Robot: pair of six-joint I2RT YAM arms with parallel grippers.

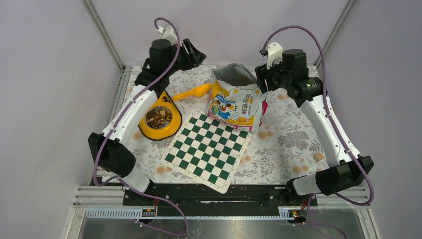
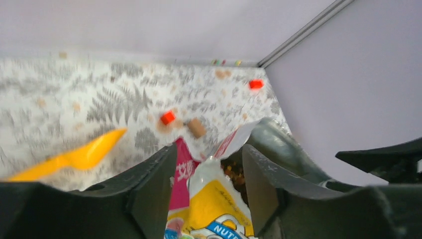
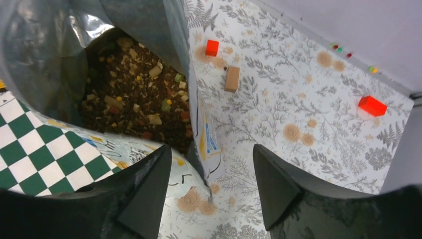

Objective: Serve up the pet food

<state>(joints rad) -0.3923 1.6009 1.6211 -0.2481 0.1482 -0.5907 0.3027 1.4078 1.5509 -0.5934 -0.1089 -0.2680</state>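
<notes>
A: What's laid out?
B: A fern-print tablecloth (image 1: 293, 134), a green-and-white checkered mat (image 1: 209, 149) on it, and at the mat's far edge an open yellow foil bag (image 1: 234, 102). Left of that sit a round yellow bowl (image 1: 147, 132) and a yellow plastic scoop (image 1: 194, 92).
A: The small brown kibble (image 3: 134, 99)?
B: Mostly in the bag; some in the bowl.
A: Grippers?
B: Left gripper (image 2: 209, 159) and right gripper (image 3: 211, 154) are both spread wide, holding nothing, the right over the bag's rim. I'd pinch that rim low to steady it before scooping.
</notes>
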